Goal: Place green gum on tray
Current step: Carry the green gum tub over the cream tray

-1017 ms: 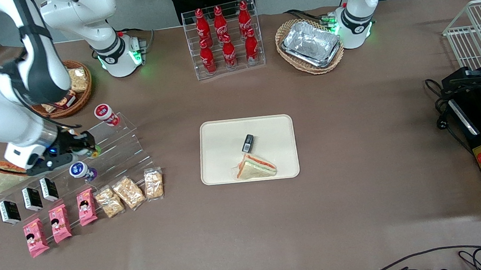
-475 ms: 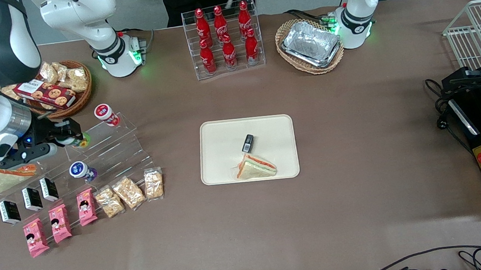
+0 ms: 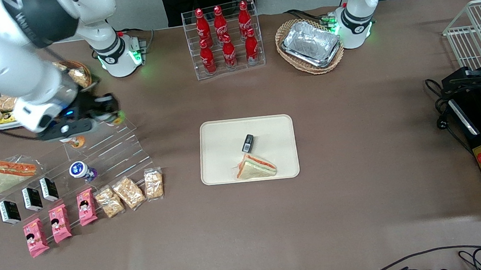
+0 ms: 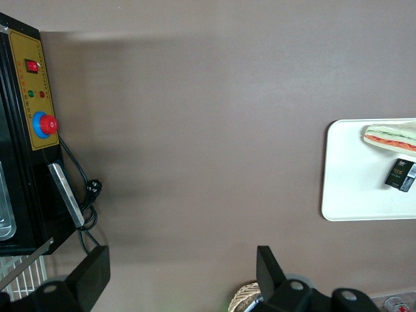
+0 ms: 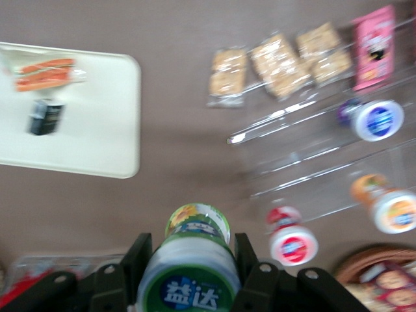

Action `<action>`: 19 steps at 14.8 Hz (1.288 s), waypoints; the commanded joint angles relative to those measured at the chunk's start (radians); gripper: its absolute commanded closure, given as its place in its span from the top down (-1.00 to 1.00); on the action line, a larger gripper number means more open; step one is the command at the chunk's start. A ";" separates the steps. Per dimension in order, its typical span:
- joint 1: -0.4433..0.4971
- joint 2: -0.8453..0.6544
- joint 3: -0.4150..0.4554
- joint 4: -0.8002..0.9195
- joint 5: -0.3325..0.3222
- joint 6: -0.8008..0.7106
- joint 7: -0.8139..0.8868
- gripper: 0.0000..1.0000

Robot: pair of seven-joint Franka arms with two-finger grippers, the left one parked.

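My right gripper (image 3: 110, 113) is shut on the green gum (image 3: 118, 117), held in the air above the upper steps of the clear acrylic stand (image 3: 111, 150). In the right wrist view the green gum (image 5: 192, 266) sits between the two black fingers (image 5: 135, 260), green-and-white lid toward the camera. The cream tray (image 3: 221, 162) lies at the table's middle, toward the parked arm's end from my gripper, with a wrapped sandwich (image 3: 255, 167) and a small black pack (image 3: 247, 143) on it. The tray also shows in the right wrist view (image 5: 97, 143).
On the stand are a blue-lidded canister (image 3: 80, 170) and an orange-lidded canister (image 3: 75, 142); a red-lidded one (image 5: 292, 244) shows in the wrist view. Snack packs (image 3: 128, 192), pink packs (image 3: 59, 222), black boxes (image 3: 30, 199), a sandwich (image 3: 11, 172). Cola bottle rack (image 3: 225, 38). Foil trays in a basket (image 3: 311, 46).
My right gripper has lifted with the green gum off the stand and moved toward the tray's side and farther from the front camera. The red-lidded canister is now hidden under the arm.
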 commanded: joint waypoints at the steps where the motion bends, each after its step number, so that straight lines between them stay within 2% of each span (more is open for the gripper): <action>1: -0.007 0.033 0.089 0.022 0.069 0.016 0.195 -0.23; 3: -0.007 0.059 0.166 0.011 0.062 0.070 0.289 -0.23; 6: 0.001 0.094 0.229 -0.024 0.055 0.168 0.410 -0.23; 11: 0.090 0.154 0.229 -0.151 0.005 0.405 0.533 -0.23; 15: 0.159 0.261 0.229 -0.153 -0.067 0.520 0.622 -0.23; 19: 0.208 0.365 0.229 -0.151 -0.178 0.619 0.709 -0.23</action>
